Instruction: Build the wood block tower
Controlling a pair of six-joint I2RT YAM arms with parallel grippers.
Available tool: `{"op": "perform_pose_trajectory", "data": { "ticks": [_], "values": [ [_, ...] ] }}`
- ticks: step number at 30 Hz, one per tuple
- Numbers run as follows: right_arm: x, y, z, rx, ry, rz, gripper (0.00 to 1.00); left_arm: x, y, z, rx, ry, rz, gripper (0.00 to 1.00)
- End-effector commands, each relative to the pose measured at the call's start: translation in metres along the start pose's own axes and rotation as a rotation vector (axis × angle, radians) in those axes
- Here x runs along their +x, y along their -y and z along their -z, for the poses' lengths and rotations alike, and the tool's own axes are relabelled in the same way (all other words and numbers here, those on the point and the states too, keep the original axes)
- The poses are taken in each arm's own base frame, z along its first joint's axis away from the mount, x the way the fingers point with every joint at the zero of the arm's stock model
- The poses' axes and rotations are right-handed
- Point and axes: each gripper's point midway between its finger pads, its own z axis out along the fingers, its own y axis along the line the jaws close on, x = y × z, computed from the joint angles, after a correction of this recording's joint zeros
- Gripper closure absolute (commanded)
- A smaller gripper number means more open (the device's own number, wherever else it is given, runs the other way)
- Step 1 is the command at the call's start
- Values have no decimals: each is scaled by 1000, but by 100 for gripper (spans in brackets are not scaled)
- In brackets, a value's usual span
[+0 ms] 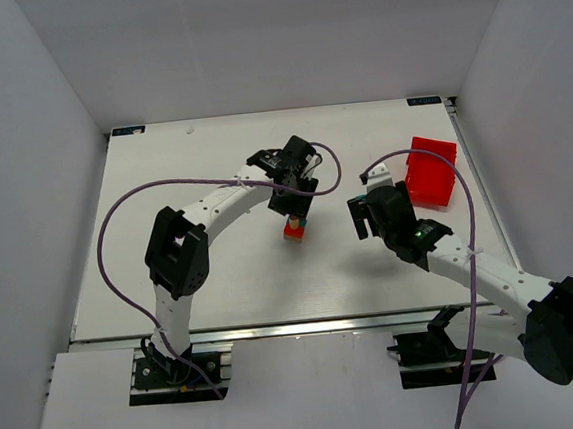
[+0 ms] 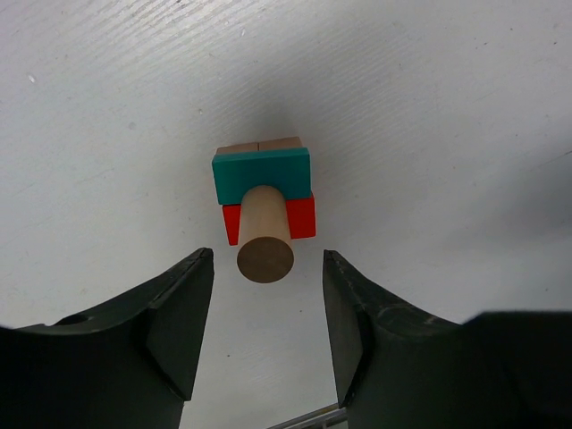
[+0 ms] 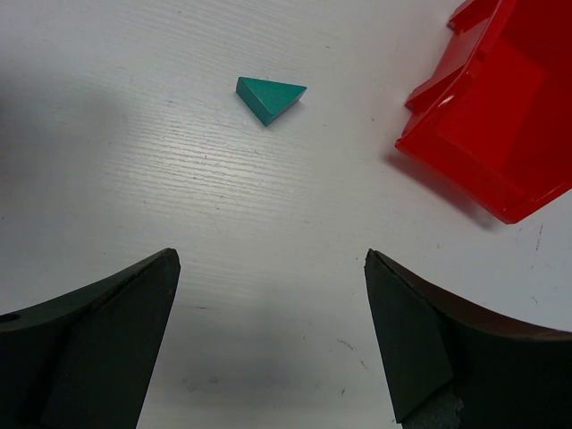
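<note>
**A:** Where does the wood block tower stand?

**B:** Near the middle of the tabletop, directly beneath the left tool. The left wrist view shows tan blocks, a teal block and a red block stacked together. A tan cylinder stands upright on top.

**A:** Does the left tool have hold of that cylinder?

**B:** No. Its fingers are spread, one on each side of the cylinder's top, with a gap on both sides. It grips nothing.

**A:** And the other arm?

**B:** The right tool hangs over bare tabletop to the right of the tower. It is wide open and empty. A teal wedge lies flat on the tabletop beyond its fingers, apart from the tower.

**A:** Anything else nearby?

**B:** A red bin sits to the right of the wedge, near the right edge of the tabletop. It is well apart from the tower.
</note>
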Motion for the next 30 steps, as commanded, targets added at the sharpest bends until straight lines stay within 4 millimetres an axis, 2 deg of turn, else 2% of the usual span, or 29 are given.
{"op": "perform_pose_trajectory", "data": {
  "ticks": [1, 6, 8, 9, 11, 12, 13, 15, 16, 17, 18, 19, 20, 22, 23, 24, 25, 26, 27, 29, 30],
  "values": [
    [-11, 1, 1, -4, 51, -22, 11, -12, 4, 20, 19, 63, 4, 37],
    [-13, 2, 1, -2, 58, -24, 11, -20, 7, 32, 39, 102, 10, 21],
    [-15, 1, 1, -10, 63, -30, 11, -25, 7, 41, 46, 133, 13, 11],
    [-16, 0, 1, -15, 61, -34, 11, -30, 8, 52, 54, 163, 13, 2],
    [-17, -3, 0, -27, 48, -45, 11, -35, 8, 66, 58, 200, 17, 2],
    [-18, -3, -1, -31, 39, -54, 11, -40, 7, 83, 62, 242, 21, 2],
    [-13, -6, -5, -35, 13, -62, 11, -38, 3, 88, 52, 256, 27, 2],
    [-17, -11, -9, -58, 0, -82, 11, -39, -3, 103, 37, 296, 54, 2],
    [-16, -13, -12, -62, -14, -107, 11, -39, -9, 120, 32, 336, 69, 2],
    [-10, -18, -19, -71, -50, -111, 11, -29, -17, 118, 10, 328, 104, 2],
    [-12, -16, -24, -59, -58, -137, 11, -24, -26, 120, -19, 335, 130, 2],
    [-11, -15, -29, -48, -75, -162, 11, -19, -34, 134, -47, 370, 157, 2],
    [-3, -17, -38, -32, -115, -209, 11, -2, -48, 127, -120, 346, 195, 2],
    [-4, -13, -48, -12, -133, -287, 11, 14, -57, 133, -153, 344, 234, 2],
    [-1, -19, -55, -28, -157, -328, 11, 19, -61, 148, -157, 378, 261, 2],
    [-4, -17, -62, -23, -153, -358, 11, 32, -66, 144, -178, 366, 272, 2],
    [-3, -22, -70, -45, -168, -367, 11, 36, -69, 148, -179, 379, 284, 2],
    [-5, -23, -76, -45, -173, -372, 11, 40, -71, 162, -169, 419, 301, 2],
    [-7, -21, -82, -38, -168, -363, 11, 49, -74, 161, -182, 416, 306, 2],
    [-5, -21, -100, -12, -200, -335, 11, 55, -79, 174, -185, 454, 329, 2],
    [-1, -18, -105, 8, -225, -322, 11, 60, -83, 174, -205, 455, 335, 2]
  ]
}}
